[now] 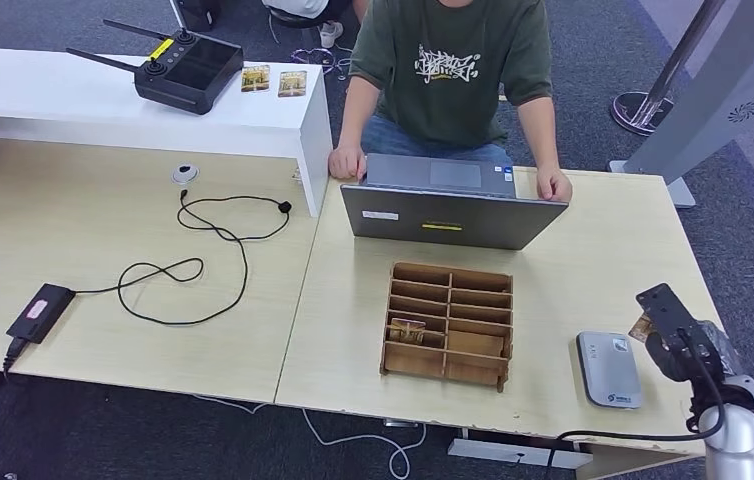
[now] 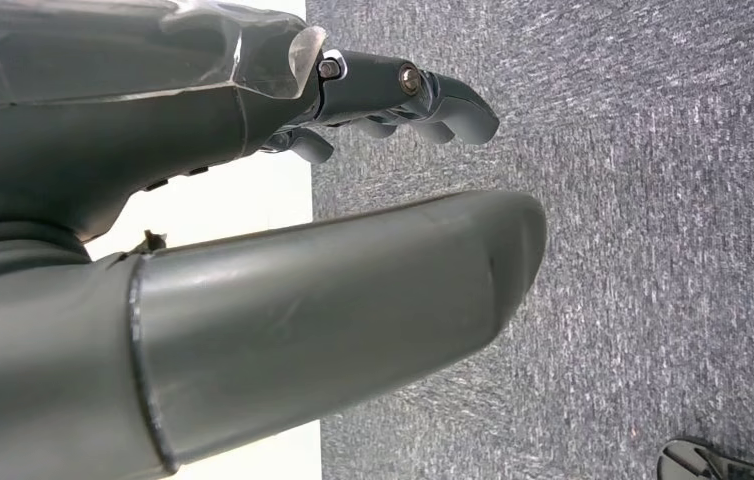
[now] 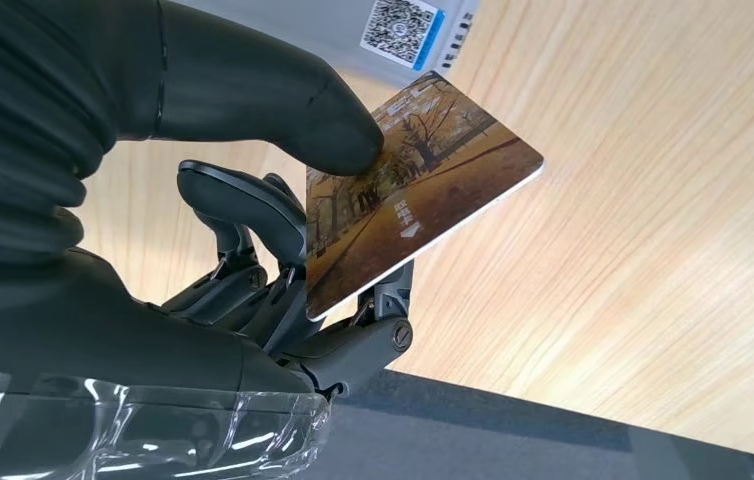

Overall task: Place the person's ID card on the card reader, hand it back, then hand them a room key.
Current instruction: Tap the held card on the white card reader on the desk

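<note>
Pale wood counter [image 1: 593, 260], grey card reader [image 1: 609, 368] near its front edge. Right hand [image 3: 283, 270] just beside the reader, thumb and fingers [image 3: 243, 205] pinching the ID card [image 3: 413, 190]; left hand [image 2: 253, 200] hanging over carpet, holding nothing, probably loosely apart. Reader step apparently in hand: next, card laid flat on the reader.

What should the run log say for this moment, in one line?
right hand: holds card above table, beside card reader | left hand: holds nothing, over carpet | wooden organizer: one card inside
</note>
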Robot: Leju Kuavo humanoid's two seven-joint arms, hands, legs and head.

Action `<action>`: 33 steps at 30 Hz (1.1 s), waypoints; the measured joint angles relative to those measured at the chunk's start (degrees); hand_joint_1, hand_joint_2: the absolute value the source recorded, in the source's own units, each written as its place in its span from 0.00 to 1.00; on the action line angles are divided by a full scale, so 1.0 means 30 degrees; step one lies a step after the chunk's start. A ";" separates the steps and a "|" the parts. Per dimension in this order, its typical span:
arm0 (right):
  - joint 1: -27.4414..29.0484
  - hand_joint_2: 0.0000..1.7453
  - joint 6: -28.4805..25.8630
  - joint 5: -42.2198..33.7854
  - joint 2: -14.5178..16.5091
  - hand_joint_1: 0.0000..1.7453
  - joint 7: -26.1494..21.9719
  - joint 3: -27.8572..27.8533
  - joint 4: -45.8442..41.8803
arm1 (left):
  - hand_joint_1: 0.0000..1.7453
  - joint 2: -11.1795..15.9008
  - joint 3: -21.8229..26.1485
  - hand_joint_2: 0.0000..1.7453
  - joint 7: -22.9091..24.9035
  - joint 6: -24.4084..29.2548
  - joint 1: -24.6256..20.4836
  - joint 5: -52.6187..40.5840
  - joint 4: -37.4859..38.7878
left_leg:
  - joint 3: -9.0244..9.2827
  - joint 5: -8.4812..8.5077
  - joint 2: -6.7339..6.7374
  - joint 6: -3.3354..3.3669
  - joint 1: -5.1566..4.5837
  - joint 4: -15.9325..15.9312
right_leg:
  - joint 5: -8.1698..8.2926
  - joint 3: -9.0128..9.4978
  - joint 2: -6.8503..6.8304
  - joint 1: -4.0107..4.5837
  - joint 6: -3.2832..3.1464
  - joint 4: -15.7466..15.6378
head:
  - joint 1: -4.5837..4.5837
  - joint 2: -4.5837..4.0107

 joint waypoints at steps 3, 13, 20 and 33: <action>0.0496 1.00 0.0501 -0.0286 -0.0665 0.86 0.0026 0.0514 -0.0173 | 0.00 0.0057 0.0000 0.00 -0.0060 -0.0024 0.0023 -0.0007 0.0000 | -0.0010 -0.0004 -0.0021 0.0005 0.0000 0.0000 | -0.0004 0.0002 -0.0022 0.0000 0.0004 -0.0004 | 0.0004 0.0002; 0.1656 1.00 0.1307 -0.0268 -0.2151 0.87 0.0584 0.1585 -0.1499 | 0.00 0.0166 0.0000 0.00 -0.0140 -0.0106 0.0063 -0.0022 0.0007 | -0.0016 -0.0005 -0.0027 0.0008 -0.0003 0.0000 | -0.0004 -0.0001 -0.0027 -0.0002 0.0006 -0.0006 | 0.0000 0.0005; 0.1442 1.00 0.3096 -0.0490 -0.4074 0.87 0.0552 0.2806 -0.1974 | 0.00 0.0262 0.0000 0.00 -0.0184 -0.0217 0.0106 -0.0022 0.0027 | -0.0036 -0.0005 -0.0022 0.0009 -0.0010 0.0000 | -0.0002 0.0001 -0.0023 -0.0009 0.0008 -0.0005 | 0.0000 0.0004; -0.1217 1.00 0.4735 -0.1300 -0.7046 0.91 0.0038 0.5878 -0.0095 | 0.00 0.0455 0.0000 0.00 -0.0308 -0.0350 0.0202 -0.0087 0.0082 | -0.0029 -0.0003 -0.0037 0.0012 -0.0012 0.0004 | -0.0002 0.0002 -0.0044 -0.0010 0.0008 -0.0006 | -0.0003 0.0005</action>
